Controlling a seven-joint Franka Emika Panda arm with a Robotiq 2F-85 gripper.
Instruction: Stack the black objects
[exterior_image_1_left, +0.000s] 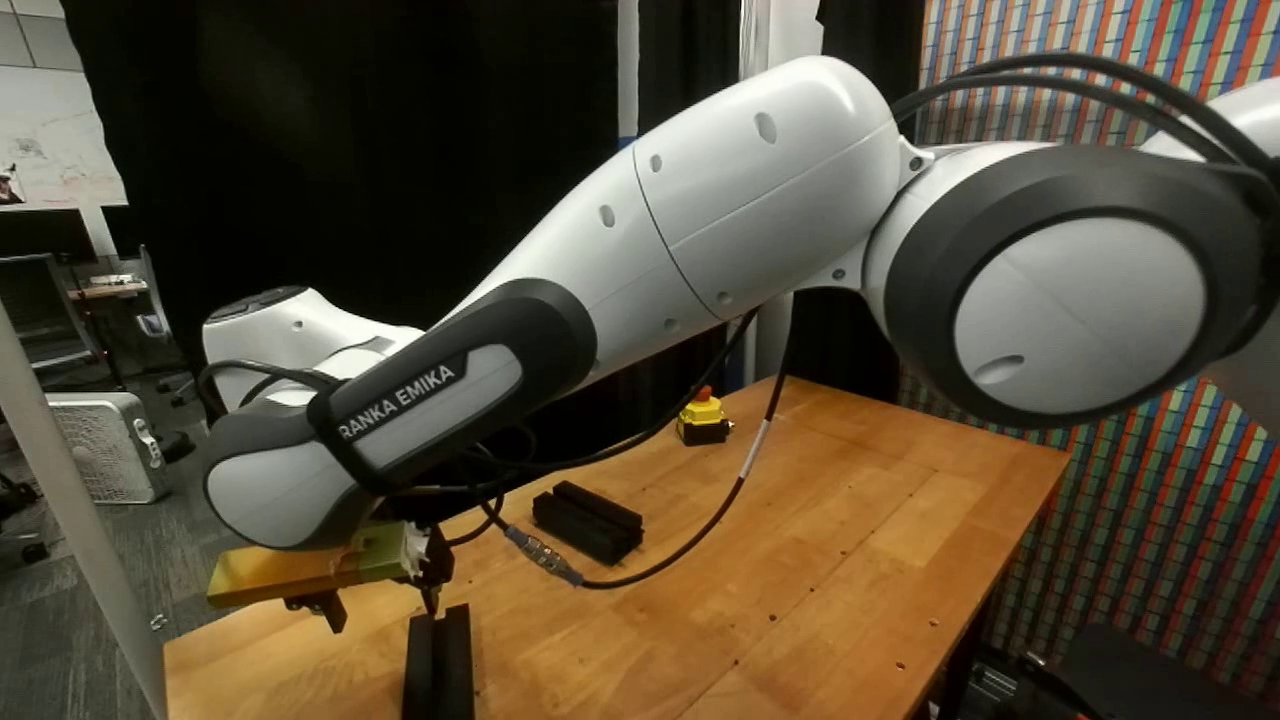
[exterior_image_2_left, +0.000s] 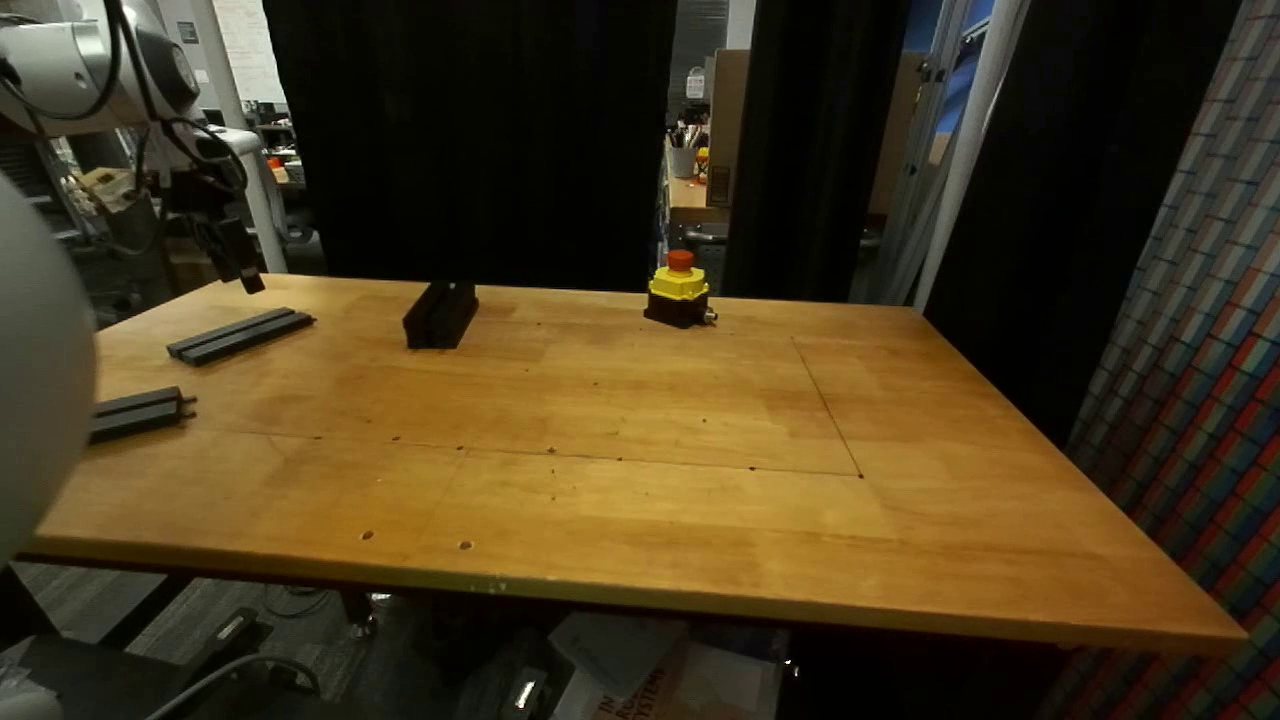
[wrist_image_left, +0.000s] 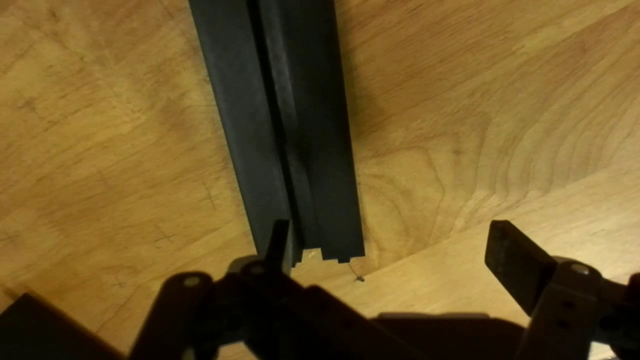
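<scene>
My gripper (wrist_image_left: 390, 235) stands open, with nothing held between its wide-apart fingers. Below it lies a flat black bar (wrist_image_left: 310, 125) with a lengthwise groove; the left fingertip overlaps its near end in the wrist view, while the right one is out over bare wood. That same bar (exterior_image_1_left: 437, 665) shows under the gripper (exterior_image_1_left: 384, 615) in an exterior view. Farther along the table sits a taller black block (exterior_image_2_left: 440, 316), seemingly bars on top of each other. Another flat black bar (exterior_image_2_left: 140, 412) lies nearer that camera, partly hidden by a white rounded shape.
A yellow emergency stop (exterior_image_2_left: 680, 288) with a red button stands near the back edge of the wooden table (exterior_image_2_left: 640, 520). A cable (exterior_image_1_left: 700, 545) hangs from the arm in a loop low over the table, beside the taller black block.
</scene>
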